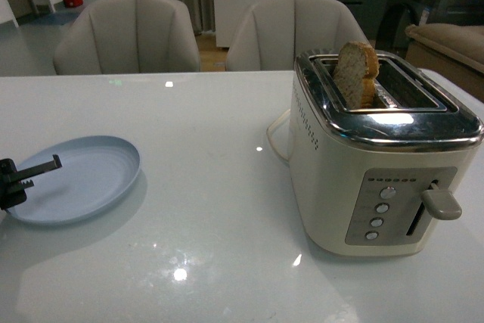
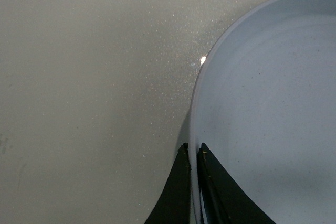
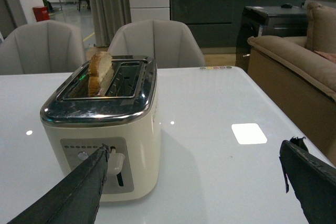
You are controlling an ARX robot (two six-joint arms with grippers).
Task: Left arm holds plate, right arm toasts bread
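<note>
Bread [image 1: 356, 73] stands in the toaster [image 1: 378, 156] slot at my two o'clock. My left tool [image 2: 192, 182] pinches the plate [image 1: 83, 175] rim; my right tool [image 3: 194, 182] is spread, and I judge pressing the lever [image 1: 441, 202] comes next.

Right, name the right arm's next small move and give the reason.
Probably bring the right gripper in toward the cream toaster's lever and press it down. The half slice of light brown bread stands high in the slot, the lever looks up, and the gripper's jaws sit wide open just in front of it.
</note>
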